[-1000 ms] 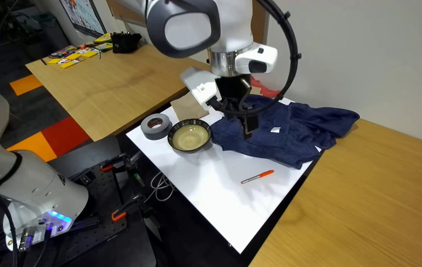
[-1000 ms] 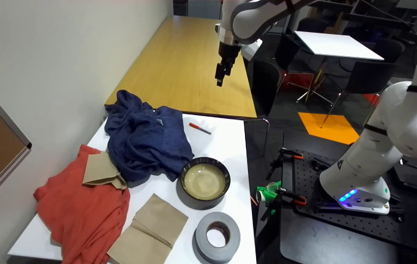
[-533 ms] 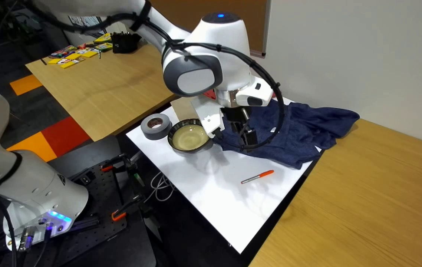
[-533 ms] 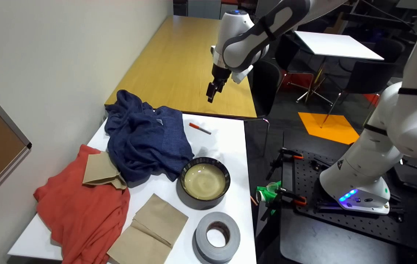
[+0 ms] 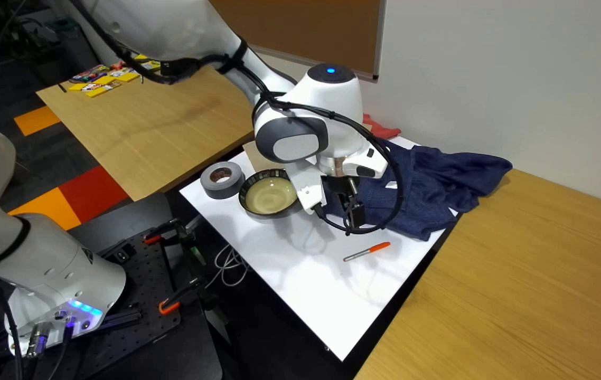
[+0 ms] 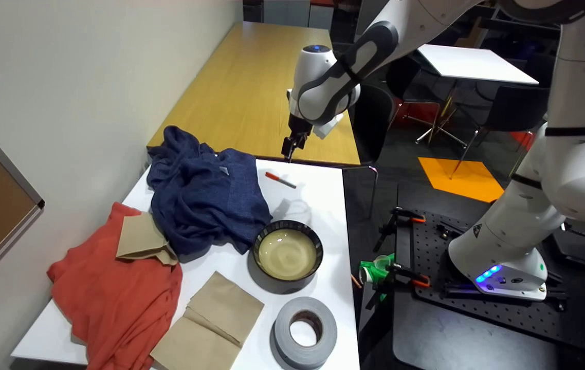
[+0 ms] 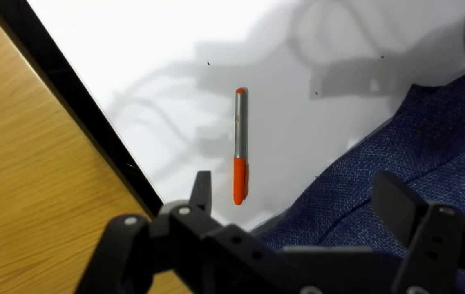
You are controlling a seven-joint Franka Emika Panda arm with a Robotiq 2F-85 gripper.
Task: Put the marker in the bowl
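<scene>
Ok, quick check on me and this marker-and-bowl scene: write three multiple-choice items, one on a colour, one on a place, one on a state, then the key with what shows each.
1. What colour is the inside of the bowl?
A) Bright blue
B) Pale yellowish-beige
C) Red

2. Where is the marker?
A) On the white surface
B) In the bowl
C) On the grey tape roll

3. What state is the pincer in?
A) Shut on the marker
B) Shut on nothing
C) Open, holding nothing

Key:
1: B, since both exterior views show that pale inside within a dark rim.
2: A, since both exterior views show it lying there, apart from the bowl.
3: C, since the wrist view shows the jaws wide apart, with the marker not gripped.
</scene>
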